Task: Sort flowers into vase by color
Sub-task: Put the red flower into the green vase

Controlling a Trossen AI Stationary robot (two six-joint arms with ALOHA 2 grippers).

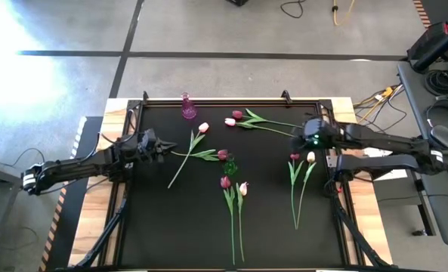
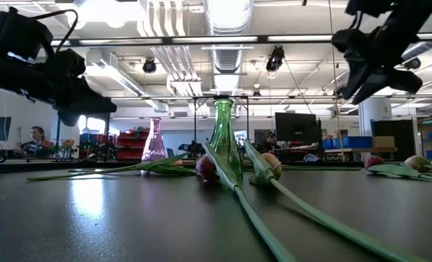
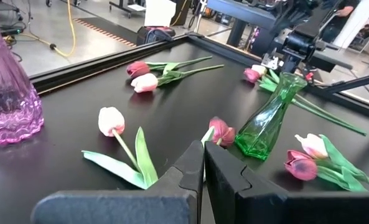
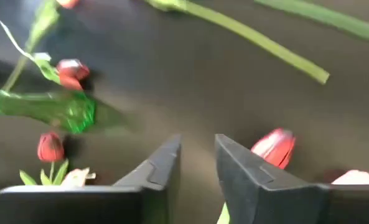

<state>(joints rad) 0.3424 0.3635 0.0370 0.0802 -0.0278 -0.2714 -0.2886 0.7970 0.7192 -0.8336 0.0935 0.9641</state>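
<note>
right end effector (image 1: 307,141), slightly open and empty, above the red tulip (image 1: 295,157) at worktop's (image 1: 163,227) 3 o'clock; left end effector (image 1: 165,146), closed and empty, at 9 o'clock.

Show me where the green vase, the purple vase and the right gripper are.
green vase (image 3: 266,122): left wrist view, on its glass body.
purple vase (image 1: 187,110): high view, on its base.
right gripper (image 4: 198,167): right wrist view, between its fingertips.

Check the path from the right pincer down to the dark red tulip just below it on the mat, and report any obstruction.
Nothing visible blocks it. The right pincer hangs open above the black mat, and the dark magenta-red tulip head lies just beyond its fingers, with a pale pink-white tulip head close beside it. The green glass vase stands well aside.
</note>
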